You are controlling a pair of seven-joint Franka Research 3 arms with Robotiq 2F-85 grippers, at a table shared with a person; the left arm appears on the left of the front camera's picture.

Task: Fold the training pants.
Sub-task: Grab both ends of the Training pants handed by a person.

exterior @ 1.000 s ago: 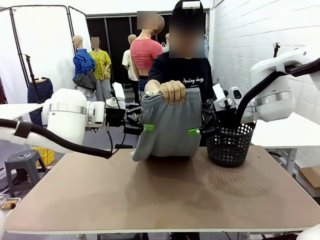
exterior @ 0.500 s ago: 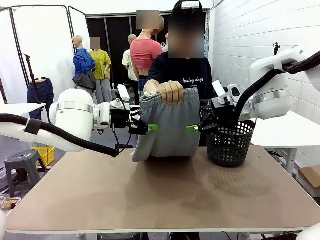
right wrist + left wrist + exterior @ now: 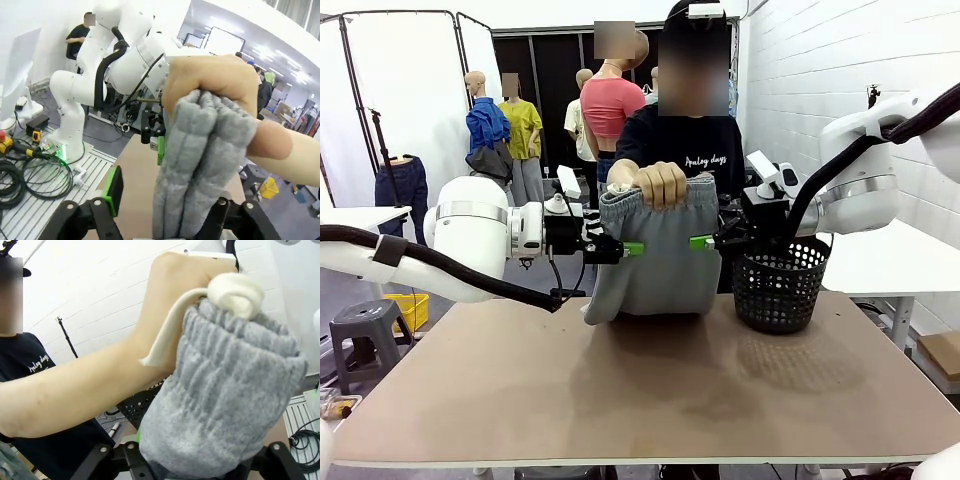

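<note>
Grey jersey, by the look soft, light and limp: training pants (image 3: 655, 255) hung from person's hand (image 3: 663, 183) over table (image 3: 620, 400), between left gripper (image 3: 631, 248) and right gripper (image 3: 701, 243). Best taken at side edges below gathered waistband (image 3: 618, 200). Right jaws spread astride cloth; left jaws likewise

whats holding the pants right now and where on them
The person's hand holds the training pants up by the bunched waistband. The right gripper straddles a side edge, open, one pad clear of the cloth; the left gripper straddles the other, also open.
</note>
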